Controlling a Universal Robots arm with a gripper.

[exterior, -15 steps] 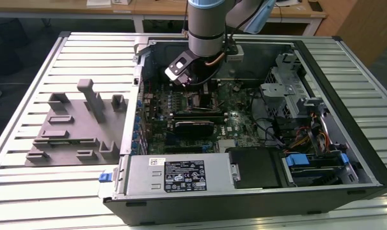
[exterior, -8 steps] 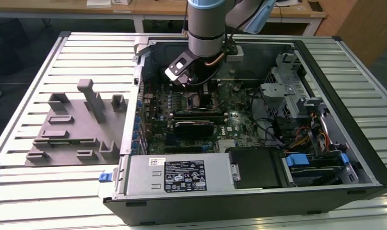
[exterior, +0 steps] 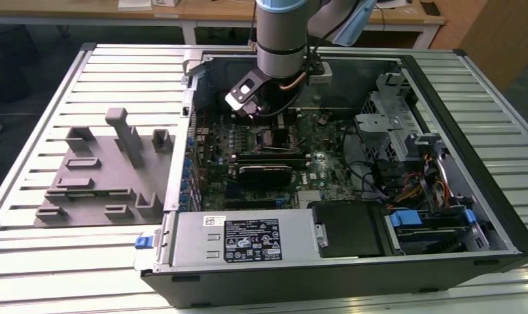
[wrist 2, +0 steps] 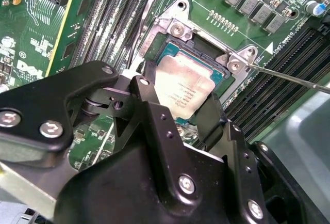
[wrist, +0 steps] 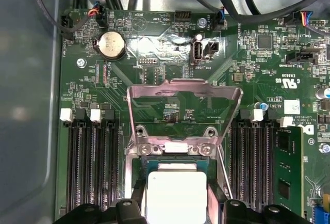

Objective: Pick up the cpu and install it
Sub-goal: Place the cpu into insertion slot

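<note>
Gripper [wrist 2: 179, 96] clamped on cpu [wrist 2: 185, 84] — over socket [wrist 2: 203, 48], 12 o'clock of motherboard [exterior: 334, 171] in the exterior view; install step, seating needs square alignment.

— How does the arm [exterior: 281, 39] stand?
— It drops almost straight down, wrist upright, with the gripper [exterior: 265, 111] pointing downward beneath it.
— And the gripper itself?
— In both wrist views its black fingers [wrist 2: 209, 123] [wrist: 216, 203] press in on two opposite sides of the cpu [wrist 2: 183, 87], which sits between them, just below the gripper's body.
</note>
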